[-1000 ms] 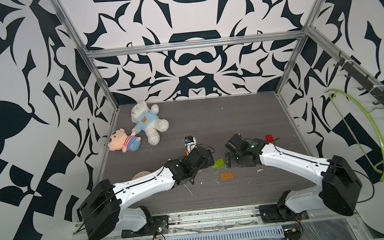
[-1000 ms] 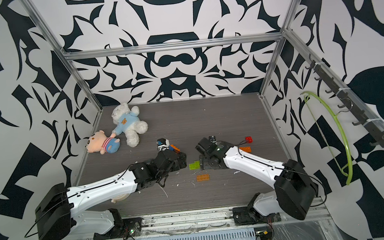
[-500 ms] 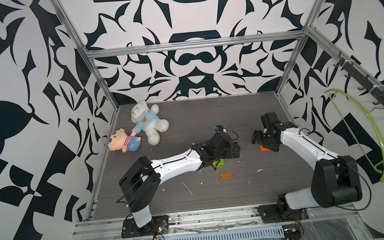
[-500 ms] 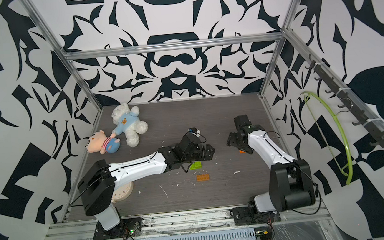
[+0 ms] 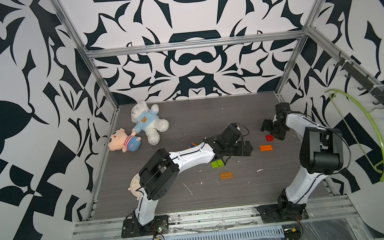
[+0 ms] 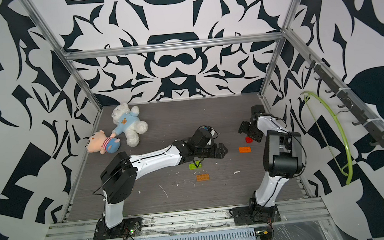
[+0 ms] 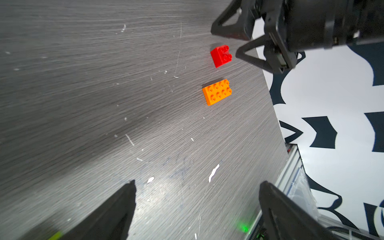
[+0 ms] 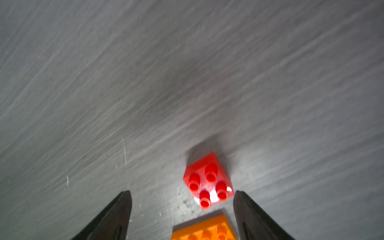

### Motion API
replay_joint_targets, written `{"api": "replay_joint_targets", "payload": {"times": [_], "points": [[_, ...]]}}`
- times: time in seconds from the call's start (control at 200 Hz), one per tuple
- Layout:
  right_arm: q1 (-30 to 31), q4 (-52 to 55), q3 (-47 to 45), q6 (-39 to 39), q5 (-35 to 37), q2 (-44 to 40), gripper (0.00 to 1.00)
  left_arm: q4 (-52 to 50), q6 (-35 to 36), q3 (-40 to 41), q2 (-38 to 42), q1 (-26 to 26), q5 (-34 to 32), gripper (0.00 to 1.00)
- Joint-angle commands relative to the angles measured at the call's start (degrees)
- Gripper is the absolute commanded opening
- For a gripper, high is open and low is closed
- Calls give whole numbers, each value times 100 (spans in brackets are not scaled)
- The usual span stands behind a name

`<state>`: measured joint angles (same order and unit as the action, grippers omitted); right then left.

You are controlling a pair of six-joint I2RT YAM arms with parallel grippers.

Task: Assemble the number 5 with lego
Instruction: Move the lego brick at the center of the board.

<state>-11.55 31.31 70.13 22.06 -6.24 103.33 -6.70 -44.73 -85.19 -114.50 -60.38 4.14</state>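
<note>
Since no two bricks are joined, the whole 5 is left to build: a red square studded plastic brick (image 5: 269, 138), orange rectangular brick (image 5: 266, 147), lime green brick (image 5: 217, 163) and brownish-orange brick (image 5: 226, 175) lie apart, centre-right in a top view. The right gripper (image 8: 181, 194) gapes empty near the red one; the left gripper (image 7: 198, 184) is likewise wide and empty.
</note>
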Motion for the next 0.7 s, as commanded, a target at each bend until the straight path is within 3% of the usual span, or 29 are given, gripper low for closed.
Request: {"api": "replay_joint_targets", "payload": {"times": [0.0, 0.43, 0.545, 0.695], "points": [[-53, 137, 437, -330, -162, 230, 82, -141, 53, -161, -112, 11, 212, 99], [-79, 311, 718, -646, -248, 763, 80, -95, -14, -55, -124, 4, 234, 99], [-75, 288, 627, -605, -497, 803, 72, -86, -18, -73, -135, 9, 243, 99], [10, 432, 516, -513, -421, 738, 68, -95, -9, -57, -117, 6, 213, 99]]}}
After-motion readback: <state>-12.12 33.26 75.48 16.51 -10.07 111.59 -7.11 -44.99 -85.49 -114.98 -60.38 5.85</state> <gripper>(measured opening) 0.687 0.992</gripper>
